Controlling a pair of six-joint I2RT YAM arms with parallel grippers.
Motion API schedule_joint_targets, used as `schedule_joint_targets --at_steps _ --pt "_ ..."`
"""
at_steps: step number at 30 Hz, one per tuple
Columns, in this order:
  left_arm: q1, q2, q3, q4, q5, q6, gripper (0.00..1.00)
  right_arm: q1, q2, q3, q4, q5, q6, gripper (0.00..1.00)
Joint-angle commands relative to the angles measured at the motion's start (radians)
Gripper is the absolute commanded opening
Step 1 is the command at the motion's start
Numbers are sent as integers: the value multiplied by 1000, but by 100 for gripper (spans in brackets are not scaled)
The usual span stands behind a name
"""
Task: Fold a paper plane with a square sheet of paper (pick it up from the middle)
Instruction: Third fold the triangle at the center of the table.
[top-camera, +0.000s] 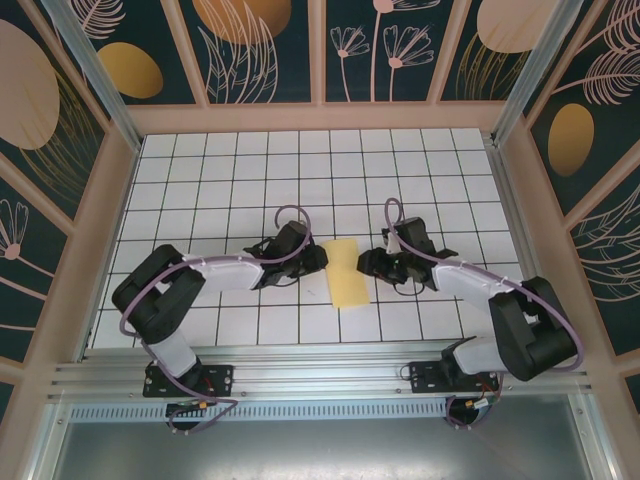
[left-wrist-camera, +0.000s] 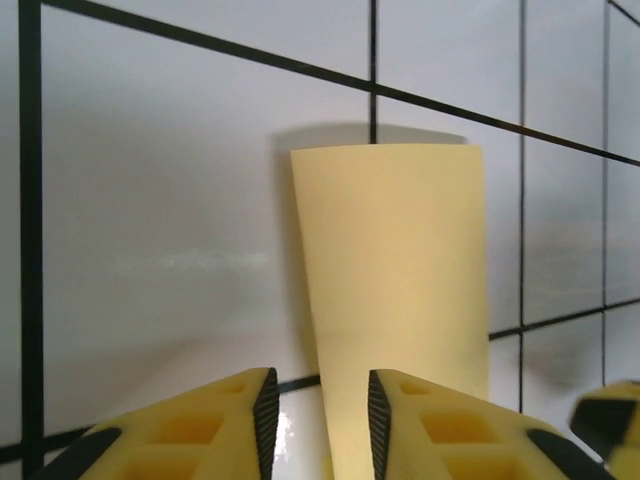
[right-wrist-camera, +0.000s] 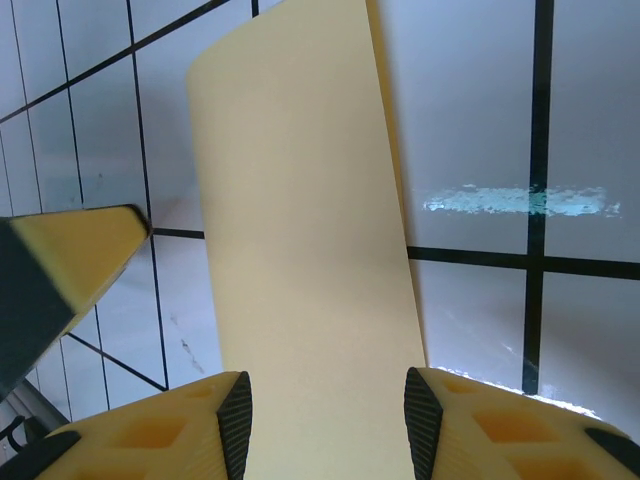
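The square sheet of paper (top-camera: 348, 272) lies on the white grid table as a pale-yellow upright rectangle, folded double. My left gripper (top-camera: 322, 258) sits at its left edge and my right gripper (top-camera: 365, 263) at its right edge. In the left wrist view the paper (left-wrist-camera: 395, 260) tapers down into the narrow gap of the left gripper (left-wrist-camera: 322, 420). It lies against the right pad, and table shows beside the left pad. In the right wrist view the paper (right-wrist-camera: 300, 220) spans the wide gap of the right gripper (right-wrist-camera: 327, 425), whose jaws stand open.
The white tiled table (top-camera: 300, 170) stretches far behind the paper. Patterned walls with wooden frames enclose it on three sides. A metal rail (top-camera: 320, 375) runs along the near edge by the arm bases. The left gripper's yellow finger (right-wrist-camera: 70, 260) shows close beside the paper.
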Motion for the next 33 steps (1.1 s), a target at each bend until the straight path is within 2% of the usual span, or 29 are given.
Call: schedule_joint_targets --at_steps 1,7,13,24,33 --pt "0 -65 -40 75 63 10 24 -14 31 24 2 -4 -30 47" --pt "0 -3 -17 143 196 -2 15 -27 85 40 18 -34 -52 47" --pt "0 95 12 165 237 -17 14 -28 121 61 25 -46 -66 47" --pt "-1 153 -5 149 219 -12 11 -28 153 55 31 -65 -73 47" --pt "-1 145 -17 144 214 0 11 -27 138 2 62 -145 -71 47"
